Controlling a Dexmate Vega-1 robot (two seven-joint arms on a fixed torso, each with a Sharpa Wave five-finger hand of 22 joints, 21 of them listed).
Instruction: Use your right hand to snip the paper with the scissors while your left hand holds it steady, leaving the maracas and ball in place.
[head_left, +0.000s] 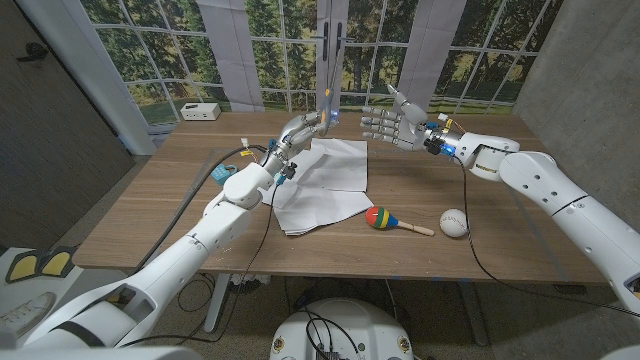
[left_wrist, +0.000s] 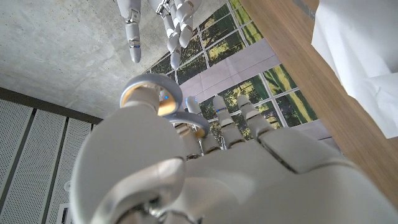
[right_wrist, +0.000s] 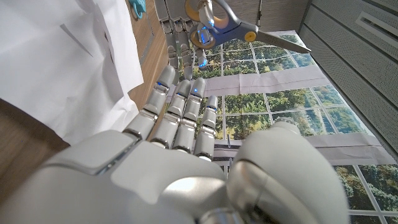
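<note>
Holding the scissors (head_left: 327, 108) aloft in the left hand (head_left: 300, 130), blades pointing up, above the far edge of the paper (head_left: 325, 185). Facing it with the right hand (head_left: 392, 126), fingers spread, fingertips toward the scissors, nothing in it, close but apart. Looks like a handover in mid-air, judging by the task wanting the right hand on the scissors.

Risk spotted: a slip at the transfer. Loosening the left grip before the right fingers thread the loops could drop the scissors onto the paper or tabletop (head_left: 160, 205). Could also snag on the finger rings, seen grey-blue with orange lining in the right wrist view (right_wrist: 214, 28). Swinging the right arm low might nudge the maraca (head_left: 385, 219) or the ball (head_left: 454, 222), both resting near the front edge, well apart from the hands.

Paper: white, creased, lying loosely folded mid-tabletop, one corner lapped over, unheld. Light and likely to slide.
</note>
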